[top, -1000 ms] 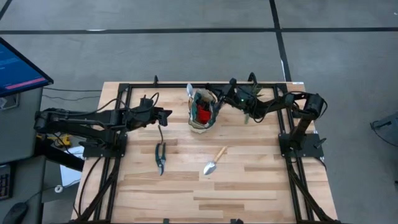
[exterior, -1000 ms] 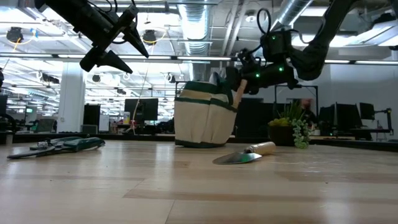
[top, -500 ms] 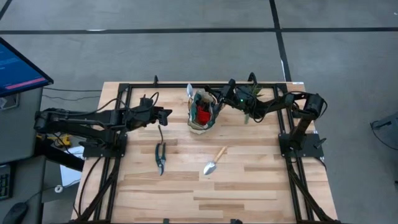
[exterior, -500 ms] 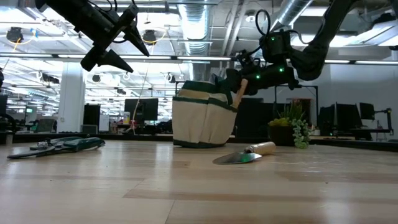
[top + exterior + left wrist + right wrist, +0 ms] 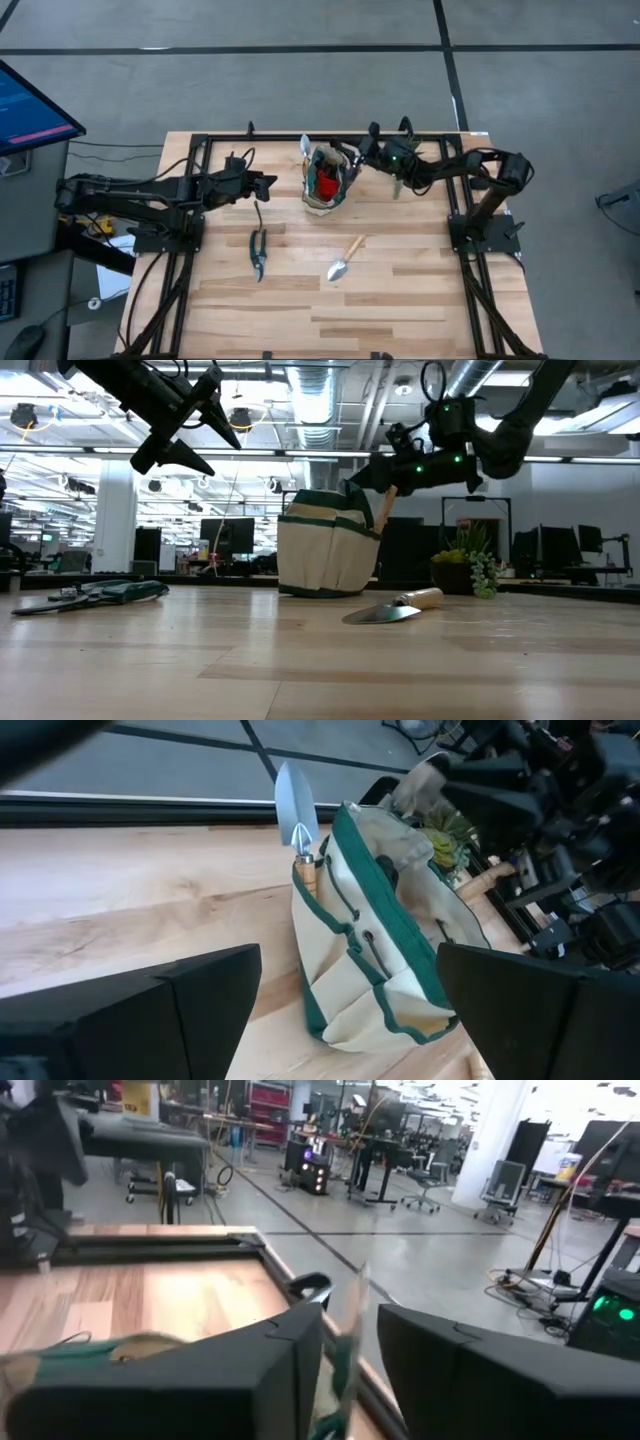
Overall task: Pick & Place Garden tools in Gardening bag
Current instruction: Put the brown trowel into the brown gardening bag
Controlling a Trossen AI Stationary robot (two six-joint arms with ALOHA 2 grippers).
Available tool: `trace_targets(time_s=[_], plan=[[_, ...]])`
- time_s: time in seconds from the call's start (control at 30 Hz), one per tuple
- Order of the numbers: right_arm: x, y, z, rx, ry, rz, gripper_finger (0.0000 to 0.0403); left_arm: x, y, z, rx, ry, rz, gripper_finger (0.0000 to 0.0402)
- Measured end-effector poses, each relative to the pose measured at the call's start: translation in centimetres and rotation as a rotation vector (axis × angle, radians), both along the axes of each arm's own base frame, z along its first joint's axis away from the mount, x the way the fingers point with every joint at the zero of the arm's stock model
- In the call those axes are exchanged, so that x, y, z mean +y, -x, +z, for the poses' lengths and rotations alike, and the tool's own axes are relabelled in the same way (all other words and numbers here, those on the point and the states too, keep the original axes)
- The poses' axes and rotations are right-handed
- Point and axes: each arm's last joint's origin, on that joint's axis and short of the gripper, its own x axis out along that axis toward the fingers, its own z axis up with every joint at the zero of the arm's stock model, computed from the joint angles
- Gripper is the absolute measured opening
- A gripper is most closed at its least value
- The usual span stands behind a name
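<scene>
We see the right pincer (image 5: 362, 475) stretched level above the gardening bag's (image 5: 327, 182) rim, fingers parted with the bag's cloth between them, while the left pincer (image 5: 205, 435) hangs open high over the surface (image 5: 400, 290). The bag stands upright, green-trimmed cream; one trowel (image 5: 345, 258) and the shears (image 5: 258, 250) lie on the wood.

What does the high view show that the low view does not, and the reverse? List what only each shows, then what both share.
Only the high view: the red piece inside the gardening bag, and a monitor off the table's left.
Only the low view: the room behind, with ceiling pipes.
Both: the bag, the shears and trowel lying on the table, the left gripper open, and the right gripper at the bag.
</scene>
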Motion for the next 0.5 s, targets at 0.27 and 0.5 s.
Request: trace_targets(time_s=[0.27, 0.5], plan=[[0.2, 1.5, 3.2, -0.046, 0.027, -0.019, 0.0143, 0.0, 0.0, 0.0, 0.0, 0.0, 0.0, 0.0294], [0.2, 1.6, 7.2, -0.098, 0.024, -0.05, 0.0135, 0.0, 0.0, 0.1, 0.007, -0.024, 0.01, 0.0294]])
